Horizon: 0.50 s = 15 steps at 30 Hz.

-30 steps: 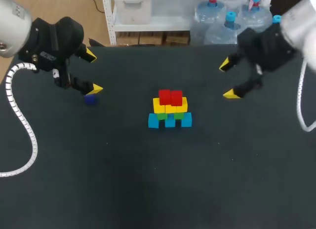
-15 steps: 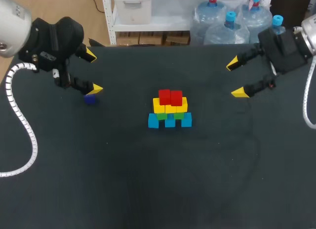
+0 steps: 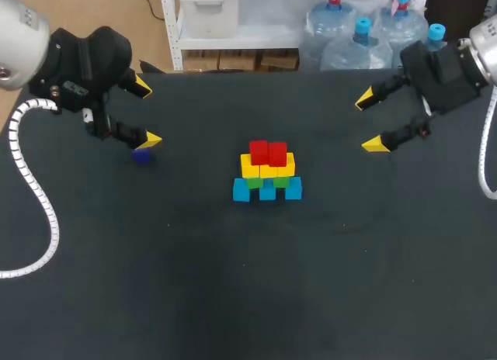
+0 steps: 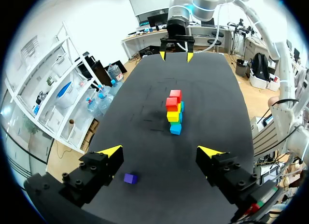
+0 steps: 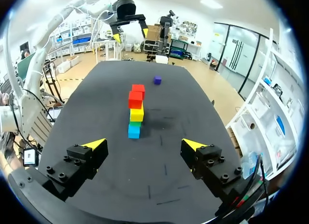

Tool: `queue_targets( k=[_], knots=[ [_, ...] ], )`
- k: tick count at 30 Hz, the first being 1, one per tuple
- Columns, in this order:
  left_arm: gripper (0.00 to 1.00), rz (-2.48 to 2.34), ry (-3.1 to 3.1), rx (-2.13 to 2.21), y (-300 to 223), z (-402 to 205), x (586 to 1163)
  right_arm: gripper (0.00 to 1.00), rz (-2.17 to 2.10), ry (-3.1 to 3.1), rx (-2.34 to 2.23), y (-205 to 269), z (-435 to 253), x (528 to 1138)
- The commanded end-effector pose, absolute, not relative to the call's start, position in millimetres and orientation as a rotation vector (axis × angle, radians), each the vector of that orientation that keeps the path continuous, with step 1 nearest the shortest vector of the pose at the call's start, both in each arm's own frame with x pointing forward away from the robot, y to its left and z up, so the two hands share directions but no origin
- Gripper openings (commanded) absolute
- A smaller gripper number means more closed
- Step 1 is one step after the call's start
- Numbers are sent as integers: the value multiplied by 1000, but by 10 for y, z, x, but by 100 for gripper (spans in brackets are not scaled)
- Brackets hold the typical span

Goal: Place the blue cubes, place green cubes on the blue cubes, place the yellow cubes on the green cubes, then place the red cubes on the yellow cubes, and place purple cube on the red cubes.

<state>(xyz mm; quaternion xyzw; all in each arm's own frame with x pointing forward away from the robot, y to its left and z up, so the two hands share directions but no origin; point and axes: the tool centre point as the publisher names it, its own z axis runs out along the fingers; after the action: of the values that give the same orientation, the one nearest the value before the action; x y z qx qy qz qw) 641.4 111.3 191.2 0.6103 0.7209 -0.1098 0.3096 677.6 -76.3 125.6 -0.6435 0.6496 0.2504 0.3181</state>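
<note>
The left gripper hangs over the black tabletop, wide open and empty. It should centre over the purple cube, which lies close by one fingertip, then straddle it squarely and set it gently on the red cubes. The right gripper, equally wide, stays clear. The cube is small, dark and alone, well apart from the stack.

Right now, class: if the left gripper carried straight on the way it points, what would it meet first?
Probably the bare table, short of the cube stack, though depth is unclear. The purple cube sits off that line, beside one finger of the left gripper.
</note>
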Motion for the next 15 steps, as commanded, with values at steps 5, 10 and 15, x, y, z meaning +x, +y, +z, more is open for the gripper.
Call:
queue_targets(
  k=[5, 10, 15],
  knots=[
    [100, -291, 1903, 1612, 1117, 1906, 6416, 100, 659, 1707, -1692, -765, 1251, 6772],
    [100, -291, 1903, 1612, 1117, 1906, 6416, 100, 659, 1707, -1692, -765, 1251, 6772],
    [100, -291, 1903, 1612, 1117, 1906, 6416, 100, 726, 1662, -1710, -721, 1345, 6801]
  ],
)
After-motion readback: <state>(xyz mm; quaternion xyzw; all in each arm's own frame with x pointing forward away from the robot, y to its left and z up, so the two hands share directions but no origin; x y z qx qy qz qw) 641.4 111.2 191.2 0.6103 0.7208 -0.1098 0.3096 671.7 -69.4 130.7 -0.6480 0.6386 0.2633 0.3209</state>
